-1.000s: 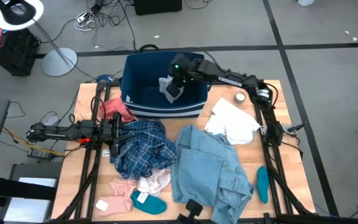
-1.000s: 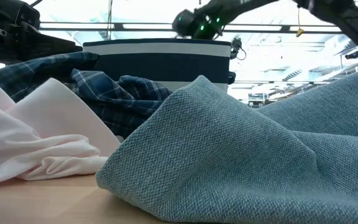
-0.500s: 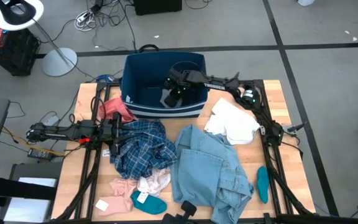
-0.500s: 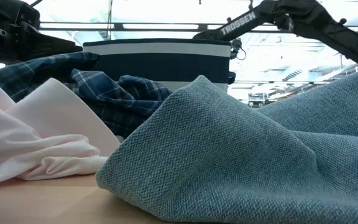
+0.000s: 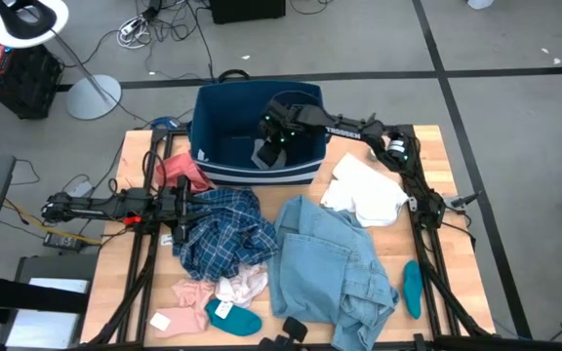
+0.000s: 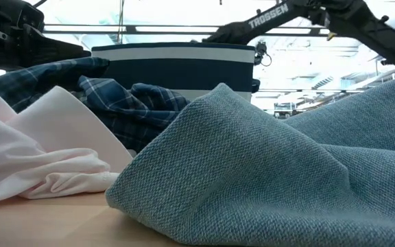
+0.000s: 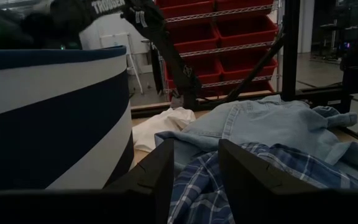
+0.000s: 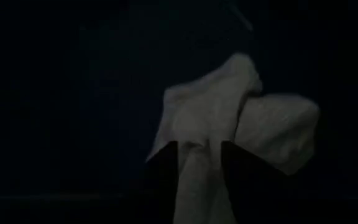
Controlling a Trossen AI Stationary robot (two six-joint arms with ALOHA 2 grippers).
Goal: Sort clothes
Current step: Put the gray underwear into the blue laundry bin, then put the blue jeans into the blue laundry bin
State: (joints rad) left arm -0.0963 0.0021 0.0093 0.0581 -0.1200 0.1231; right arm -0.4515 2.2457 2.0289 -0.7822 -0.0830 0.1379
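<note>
R gripper (image 5: 266, 148) on white piece (image 8: 229, 124) in bin (image 5: 213, 112)

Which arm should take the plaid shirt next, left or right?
Probably left. The left gripper lies at the plaid shirt's edge with its jaws open. The right gripper is down inside the bin, jaws around a pale garment, so it would have farther to come.

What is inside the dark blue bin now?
Inside the bin, the right gripper reaches down with a pale cloth piece between its fingers. The arm covers part of the bin's floor, so anything lying there is hidden.
</note>
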